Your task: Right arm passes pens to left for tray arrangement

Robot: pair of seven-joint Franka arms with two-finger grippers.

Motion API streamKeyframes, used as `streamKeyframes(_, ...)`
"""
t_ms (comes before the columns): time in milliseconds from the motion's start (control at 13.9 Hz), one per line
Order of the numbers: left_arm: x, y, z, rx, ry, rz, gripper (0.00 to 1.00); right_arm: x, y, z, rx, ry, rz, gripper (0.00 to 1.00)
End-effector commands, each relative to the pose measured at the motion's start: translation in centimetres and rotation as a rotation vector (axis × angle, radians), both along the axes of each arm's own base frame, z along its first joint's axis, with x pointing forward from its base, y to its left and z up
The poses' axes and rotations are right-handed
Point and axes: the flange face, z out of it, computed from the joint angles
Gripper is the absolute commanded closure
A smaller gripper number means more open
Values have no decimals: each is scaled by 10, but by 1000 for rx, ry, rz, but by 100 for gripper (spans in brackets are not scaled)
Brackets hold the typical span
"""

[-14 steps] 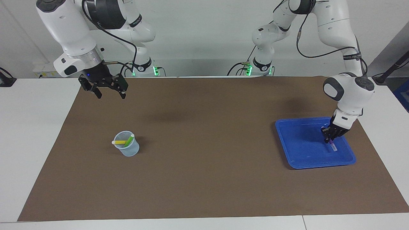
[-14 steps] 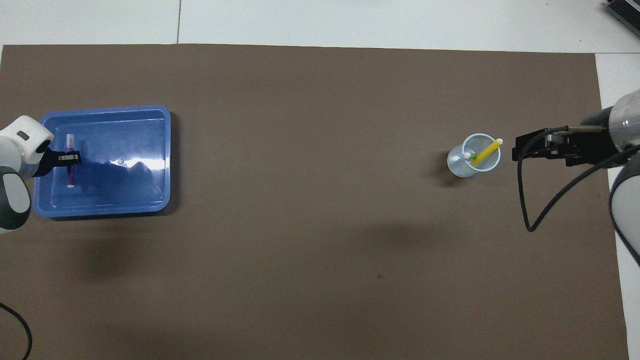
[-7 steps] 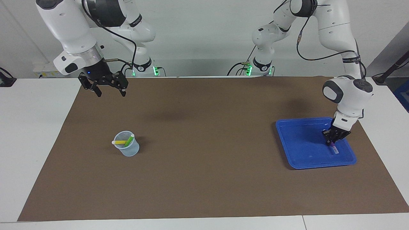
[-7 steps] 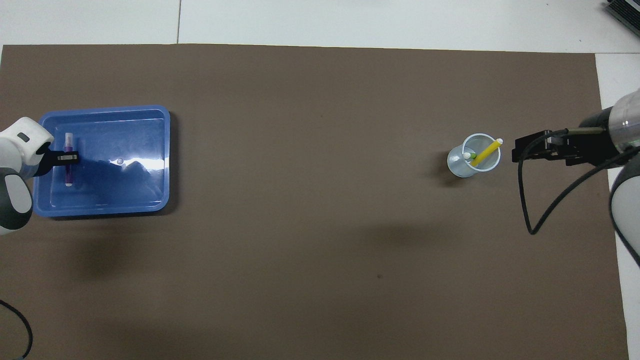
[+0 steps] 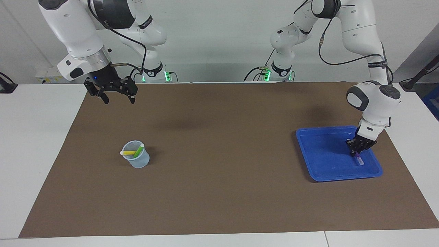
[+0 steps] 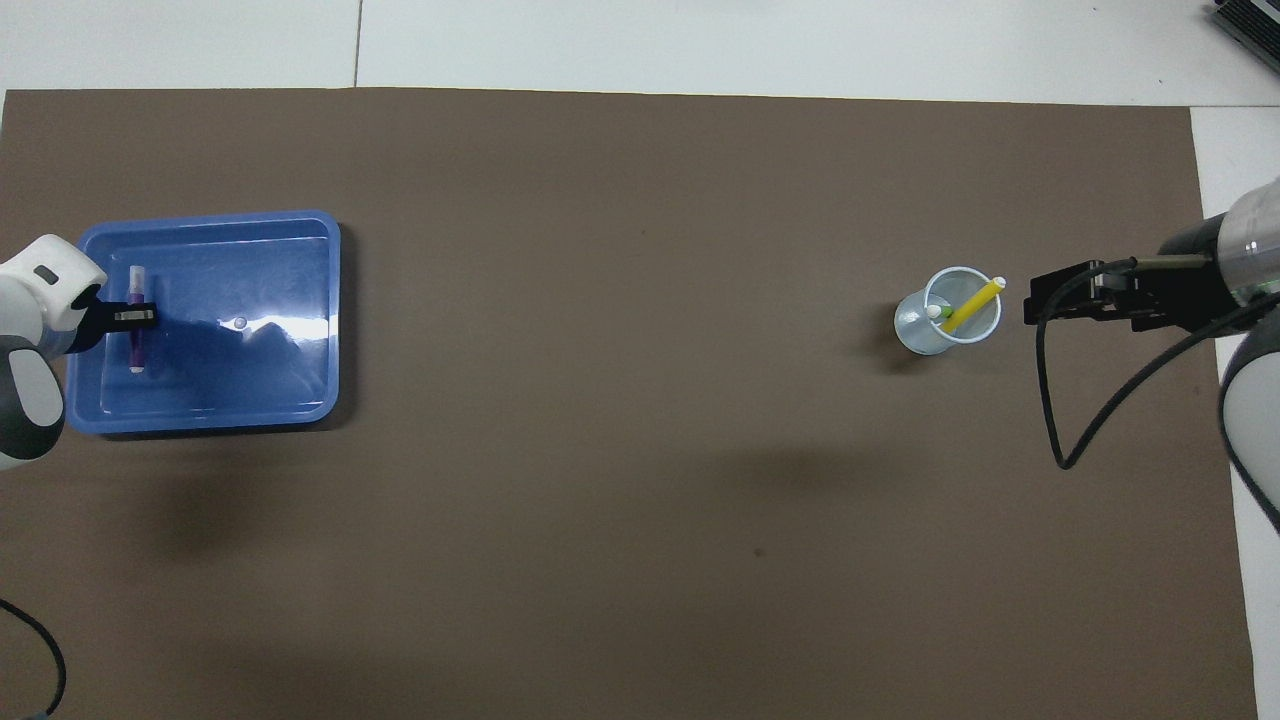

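In the facing view, the left gripper (image 5: 356, 151) is down inside the blue tray (image 5: 322, 151), at the tray's side toward the left arm's end of the table. The purple pen (image 5: 358, 159) lies flat on the tray floor, its middle at the fingertips and an end sticking out on either side. Whether the fingers clamp the pen or have let go cannot be told. The right gripper (image 5: 116, 96), with its fingers spread and nothing in them, hangs over the brown mat (image 5: 219, 192) near the right arm's end. A clear cup (image 5: 137, 159) on the mat holds the yellow pen (image 5: 128, 152) and the green pen (image 5: 139, 150).

From overhead, the left gripper (image 6: 135, 317) crosses the middle of the purple pen (image 6: 136, 320) in the tray (image 6: 300, 300). The right gripper (image 6: 1050, 297) hangs high above the table, away from the cup (image 6: 925, 335), whose yellow pen (image 6: 972, 305) leans over the rim toward it.
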Motion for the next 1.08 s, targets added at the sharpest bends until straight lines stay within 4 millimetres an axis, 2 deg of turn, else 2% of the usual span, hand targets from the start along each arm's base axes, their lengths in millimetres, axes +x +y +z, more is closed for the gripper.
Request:
streamKeyframes(0,2,5,-3,17,-10,-15,73,-7,-2,2,-19,6,27,0)
streamKeyframes(72,2,5,-3,17,-10,-15,66,-8,-1,2,-19,7,35,0)
streamKeyframes(216,2,4,-4,16,-7,-17,63,-12,-3,0,-22,17,78,0)
streamKeyframes(361,2,4,-4,16,-7,-15,63,-26,-8,-13,-25,58,114,0)
streamKeyframes(505,3,4,-3,16,-9,-18,61,-34,0,-28,-41,29,198,0)
streamKeyframes(649,5,0,0,16,-7,-22,39,-29,20,-52,-95,10,259,0)
streamKeyframes(721,8,-6,4,20,-22,-33,17,-21,27,-66,-114,14,282,0)
streamKeyframes(938,11,-13,23,28,-53,-36,2,8,53,-112,-166,-16,363,0)
streamKeyframes(1010,13,-14,26,30,-59,-42,0,16,60,-128,-179,-24,384,0)
